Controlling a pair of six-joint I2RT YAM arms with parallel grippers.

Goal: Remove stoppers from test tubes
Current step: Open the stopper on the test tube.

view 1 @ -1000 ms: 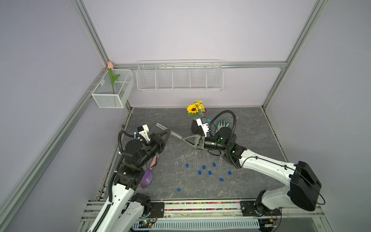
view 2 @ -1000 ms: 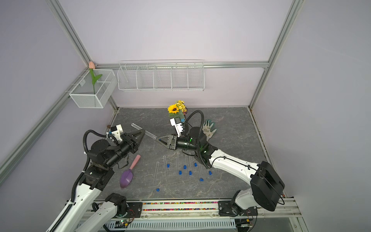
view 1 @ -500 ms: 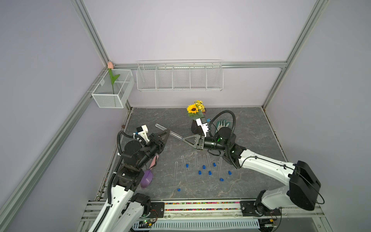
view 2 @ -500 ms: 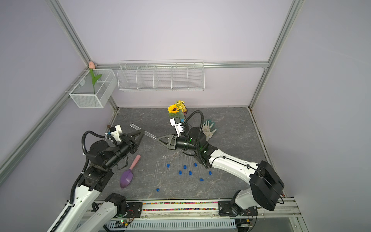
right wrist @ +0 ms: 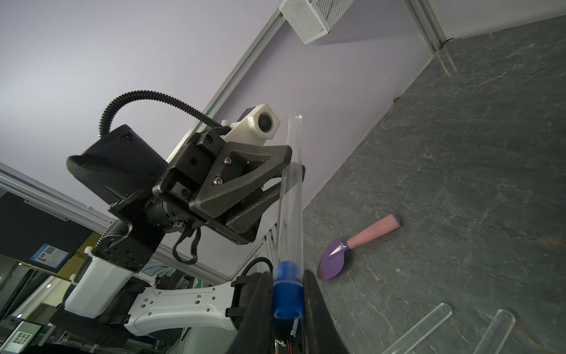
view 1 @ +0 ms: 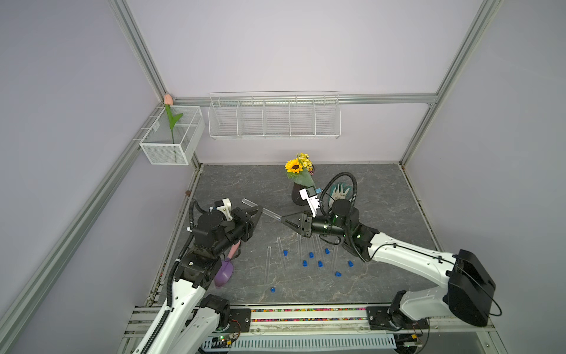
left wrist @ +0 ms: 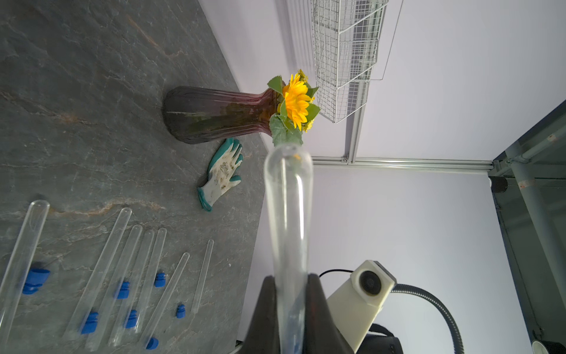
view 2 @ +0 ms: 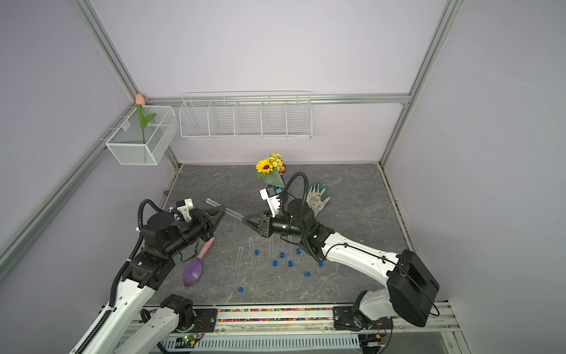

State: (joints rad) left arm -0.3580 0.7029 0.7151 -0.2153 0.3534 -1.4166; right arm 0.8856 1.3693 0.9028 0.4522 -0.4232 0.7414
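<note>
Right wrist view: right jaws clamped on blue stopper (right wrist: 287, 294), seated in end of tube (right wrist: 290, 199). Same tube clamped near mid-length by left jaws, raised off counter (view 1: 382, 199). On counter, in a top view: loose tubes (view 1: 268, 265), loose stoppers (view 1: 311, 254), 5 o'clock of right jaws; pink-handled scoop (view 1: 223, 274), 7 o'clock of left jaws.

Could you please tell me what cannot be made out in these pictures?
- Both top views: the right gripper hides the held tube's stopper; only the right wrist view shows it.
- Both top views: the right arm covers some lying tubes, so their count is unclear there.
- Left wrist view: the tube's stoppered end is cut off at the edge.
</note>
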